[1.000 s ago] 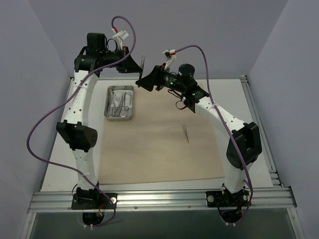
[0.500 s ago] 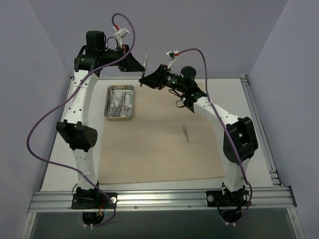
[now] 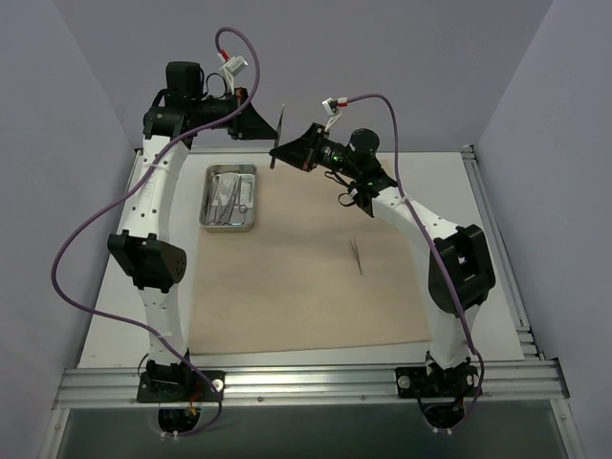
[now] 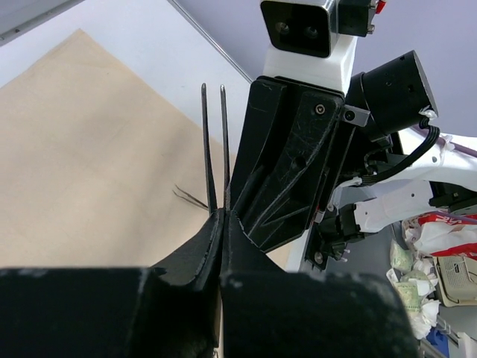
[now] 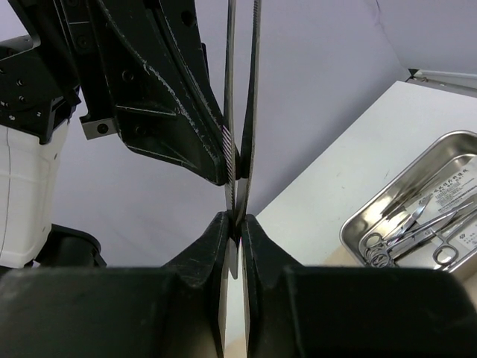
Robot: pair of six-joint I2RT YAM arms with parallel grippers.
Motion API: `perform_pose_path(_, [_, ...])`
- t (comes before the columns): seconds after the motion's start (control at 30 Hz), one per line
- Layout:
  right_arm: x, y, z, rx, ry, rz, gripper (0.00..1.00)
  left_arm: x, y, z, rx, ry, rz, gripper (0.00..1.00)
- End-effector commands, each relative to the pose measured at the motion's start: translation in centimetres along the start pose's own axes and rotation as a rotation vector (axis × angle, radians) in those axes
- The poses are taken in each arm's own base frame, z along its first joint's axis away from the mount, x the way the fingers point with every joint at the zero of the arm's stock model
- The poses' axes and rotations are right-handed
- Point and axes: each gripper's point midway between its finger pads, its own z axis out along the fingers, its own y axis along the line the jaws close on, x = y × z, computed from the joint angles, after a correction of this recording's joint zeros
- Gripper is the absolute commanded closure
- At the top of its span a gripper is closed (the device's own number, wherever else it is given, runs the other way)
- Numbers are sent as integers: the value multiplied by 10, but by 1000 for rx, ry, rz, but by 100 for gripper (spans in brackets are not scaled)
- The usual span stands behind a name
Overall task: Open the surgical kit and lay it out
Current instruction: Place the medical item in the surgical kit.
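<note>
Both grippers meet in the air above the table's far edge. A pair of thin steel tweezers (image 3: 282, 120) stands upright between them. My left gripper (image 3: 272, 122) is shut on their middle, the two prongs (image 4: 207, 149) rising from its closed jaws. My right gripper (image 3: 278, 150) is shut on the same tweezers (image 5: 256, 89), just below the left gripper's fingers (image 5: 164, 82). The beige cloth (image 3: 287, 287) lies spread flat, with a second pair of tweezers (image 3: 358, 254) on it. The steel tray (image 3: 204, 196) at the cloth's far left corner holds scissor-handled instruments (image 5: 417, 231).
White table borders the cloth on every side, with an aluminium rail (image 3: 306, 382) at the near edge and purple walls around. Cables loop from both arms. Clutter (image 4: 440, 253) lies beyond the table in the left wrist view.
My right gripper has closed from wide open onto the tweezers. The left arm has hardly moved.
</note>
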Motion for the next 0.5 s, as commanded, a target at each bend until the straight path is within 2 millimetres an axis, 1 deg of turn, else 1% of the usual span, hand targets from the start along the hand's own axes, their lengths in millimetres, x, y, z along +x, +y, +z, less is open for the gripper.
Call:
perform_pose_path(0.0, [-11,9,-3,-14,-18,-55,100,-12,-27,-11,15,-35,94,94])
perform_pose_path(0.03, [-9,5,-4,5,-11,-53,100,-12,-25,-11,5,-36,96,86])
perform_pose_path(0.07, [-11,2,-5,31,-17,-58,100,-12,-22,-11,-17,-38,97,74])
perform_pose_path(0.1, [-7,-7,-8,76,3,-58,100,-11,-19,-11,-29,-34,97,61])
perform_pose_path(0.13, [-5,-13,-9,108,10,-59,100,-11,-16,-11,-41,-35,98,37])
perform_pose_path(0.17, [-10,-19,-13,152,-3,-67,100,-11,-10,-11,-72,-39,99,28])
perform_pose_path(0.2, [-3,-32,-19,221,30,-42,100,-10,-7,-12,-94,-35,101,21])
perform_pose_path(0.23, [-1,-42,-25,274,45,-69,100,-9,-4,-12,-115,-34,101,3])
perform_pose_path(0.27, [3,-58,-39,381,67,-47,100,-8,7,-15,-173,-32,104,6])
perform_pose_path(0.33, [8,-78,-60,507,104,-82,100,-7,16,-18,-236,-30,117,6])
perform_pose_path(0.37, [7,-79,-71,561,112,-95,100,-7,21,-21,-272,-29,122,6])
perform_pose_path(0.4, [21,-99,-96,695,160,-76,100,-5,32,-25,-340,-23,127,6])
perform_pose_path(0.43, [23,-99,-112,751,186,-112,100,-4,38,-28,-373,-19,131,6])
perform_pose_path(0.47, [31,-105,-126,809,214,-112,100,-3,43,-30,-403,-14,134,6])
